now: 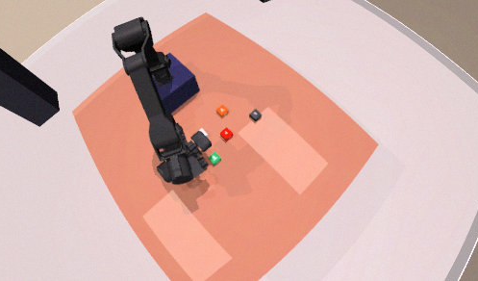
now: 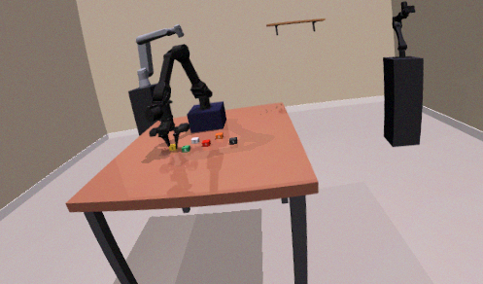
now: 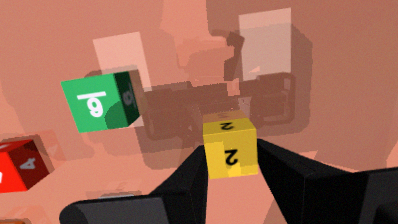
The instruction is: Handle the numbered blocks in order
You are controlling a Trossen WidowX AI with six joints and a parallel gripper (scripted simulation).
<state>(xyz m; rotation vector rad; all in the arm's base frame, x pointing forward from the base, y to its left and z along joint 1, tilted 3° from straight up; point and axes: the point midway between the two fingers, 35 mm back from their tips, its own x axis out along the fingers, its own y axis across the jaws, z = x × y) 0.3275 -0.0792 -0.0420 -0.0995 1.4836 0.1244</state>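
The gripper [image 1: 204, 166] [image 2: 171, 148] [image 3: 229, 148] is clamped on the yellow block marked 2 [image 2: 172, 147] [image 3: 230, 156], towards the tabletop's left edge in the exterior view. Lifting it on a slight tilt could let it slip or land askew; swinging sideways could knock the green block [image 1: 214, 158] [image 2: 186, 149] [image 3: 97, 104] just beside it out of order.

Black robot arm [image 1: 150, 108] extends from beside a dark blue block-shaped base [image 1: 184, 87] over an orange tabletop [image 1: 278, 221]. Green block [image 1: 214, 158] lies near its lower end; red [image 1: 226, 134], orange [image 1: 222, 111] and dark grey [image 1: 255, 114] blocks lie apart; a white block [image 1: 203, 131] is partly hidden.
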